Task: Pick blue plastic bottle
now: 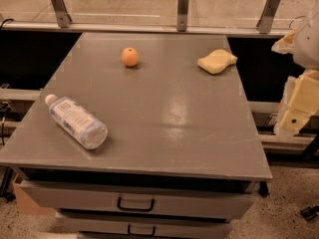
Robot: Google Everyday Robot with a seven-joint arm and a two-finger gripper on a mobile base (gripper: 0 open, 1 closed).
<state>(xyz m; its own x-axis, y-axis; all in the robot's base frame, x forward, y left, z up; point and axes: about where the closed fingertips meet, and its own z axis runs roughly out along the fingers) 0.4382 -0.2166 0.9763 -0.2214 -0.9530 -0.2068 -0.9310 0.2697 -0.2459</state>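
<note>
One long reach separates your gripper, off the table's 3 o'clock edge, fully open, from the blue plastic bottle lying on its side at 8 o'clock. Nudge it off-centre and it may roll over the near edge.

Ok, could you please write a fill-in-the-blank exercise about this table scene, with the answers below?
1. The blue plastic bottle lies on its ___ on the table.
2. Its cap is ___.
3. The sponge is ___ in colour.
4. The pincer hangs beyond the table's ___ edge.
Missing words: side, white, yellow, right.
</note>
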